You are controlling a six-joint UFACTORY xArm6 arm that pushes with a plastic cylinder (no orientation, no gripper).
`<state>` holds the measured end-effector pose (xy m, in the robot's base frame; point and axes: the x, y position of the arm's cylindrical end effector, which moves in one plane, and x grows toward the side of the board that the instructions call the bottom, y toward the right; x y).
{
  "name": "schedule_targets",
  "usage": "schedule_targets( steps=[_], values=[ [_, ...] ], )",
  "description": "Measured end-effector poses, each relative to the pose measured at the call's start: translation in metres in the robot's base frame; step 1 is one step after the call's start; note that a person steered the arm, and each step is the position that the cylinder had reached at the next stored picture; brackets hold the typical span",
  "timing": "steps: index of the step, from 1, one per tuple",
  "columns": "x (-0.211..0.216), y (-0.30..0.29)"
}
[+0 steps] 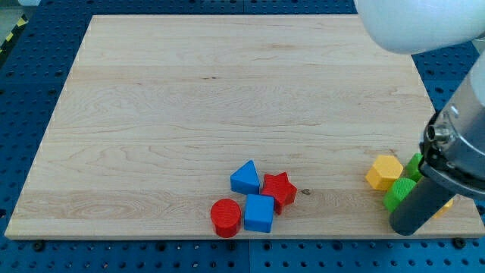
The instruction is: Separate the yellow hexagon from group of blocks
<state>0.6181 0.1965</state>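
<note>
My tip, the end effector here, is a plain dark rod with nothing to open or hold; it rests on the wooden surface near the view's bottom right corner. Touching it at upper left is a green block, with a second green block just above that. The yellow hexagon sits just left of the green pair, touching them. A sliver of another yellow block shows to the rod's right, mostly hidden. Well apart to the left cluster a blue triangle, red star, blue cube and red cylinder.
</note>
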Motion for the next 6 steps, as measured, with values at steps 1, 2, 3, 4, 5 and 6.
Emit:
schedule_targets(
  steps=[1, 2, 3, 4, 5, 6],
  values=[
    [-0.013, 0.004],
    [-0.047, -0.001],
    [-0.082, -0.016],
    [-0.114, -0.033],
    [-0.144, -0.046],
    [-0.151, -0.048]
  ],
)
